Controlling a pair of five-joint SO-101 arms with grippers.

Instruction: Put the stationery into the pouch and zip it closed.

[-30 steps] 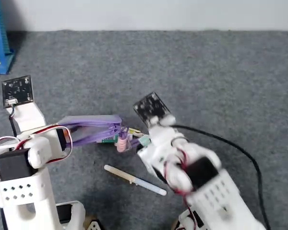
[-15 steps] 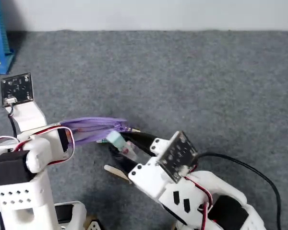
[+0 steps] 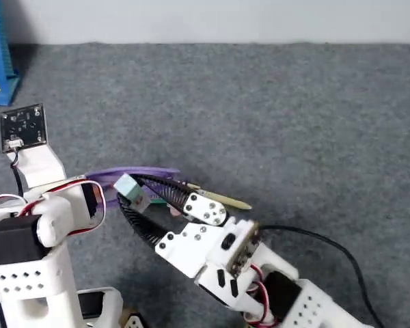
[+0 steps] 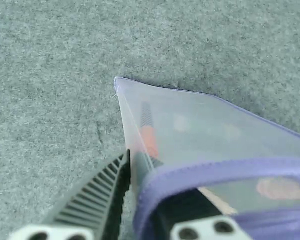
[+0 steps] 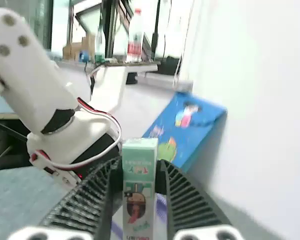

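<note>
White plastic arms (image 3: pixel 27 273), black ribbed fingers (image 5: pixel 85 200), red-and-white wires (image 3: pixel 85 183), black cable (image 3: pixel 328 240), small screws (image 3: pixel 203 213).

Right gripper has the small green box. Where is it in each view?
High view: small green box in the right gripper, over the purple pouch, beside the left arm.
Right wrist view: upright between the fingers, left arm behind it.
Left wrist view: camera faces the pouch's far corner, away from the box.
Shared landmark: the left arm, its left gripper clamped on the pouch.

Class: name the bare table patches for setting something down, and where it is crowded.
Bare: table between back wall and pouch; beyond the black cable. Crowded: around the pouch, where left gripper and right gripper, holding a green box, meet.
</note>
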